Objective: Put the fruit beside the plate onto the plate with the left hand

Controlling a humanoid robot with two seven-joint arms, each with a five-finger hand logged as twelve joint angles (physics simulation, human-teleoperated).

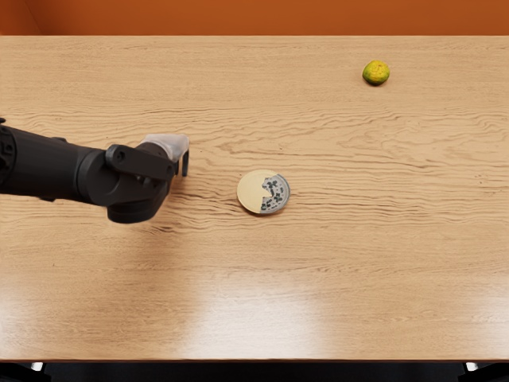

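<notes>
The left hand (156,164) is hovering above the table (254,302), left of the plate (253,191); I cannot tell whether it is spread or clenched. The fruit (376,72) is lying well apart, far right, near the back edge

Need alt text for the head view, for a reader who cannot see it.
The left robot hand is over a wooden table, just left of a small round plate. A yellow-green fruit lies well apart from the plate, toward the table's far right corner.
</notes>
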